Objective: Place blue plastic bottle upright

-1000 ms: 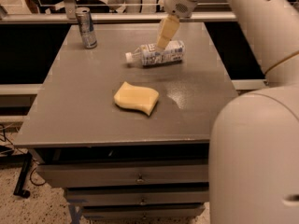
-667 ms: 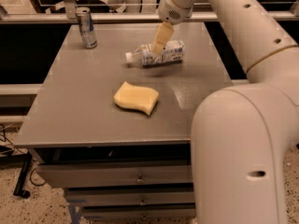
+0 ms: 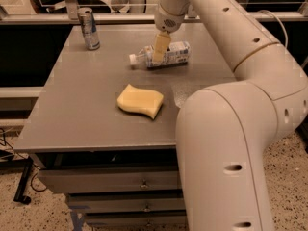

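The blue plastic bottle (image 3: 168, 55) lies on its side at the back middle of the grey table (image 3: 72, 105), with its white cap (image 3: 133, 59) pointing left. It is clear with a white label with blue print. My gripper (image 3: 159, 49) hangs down from the white arm and sits right at the bottle, across its middle near the neck end. It covers part of the bottle's body.
A slim silver-blue can (image 3: 89, 29) stands upright at the back left corner. A yellow sponge (image 3: 140, 100) lies in the middle of the table. My large white arm (image 3: 226, 143) fills the right foreground and hides the table's right front. Drawers sit below the tabletop.
My gripper has come down and a little left, from above the bottle's right part to its middle. The bottle, can and sponge have not moved.
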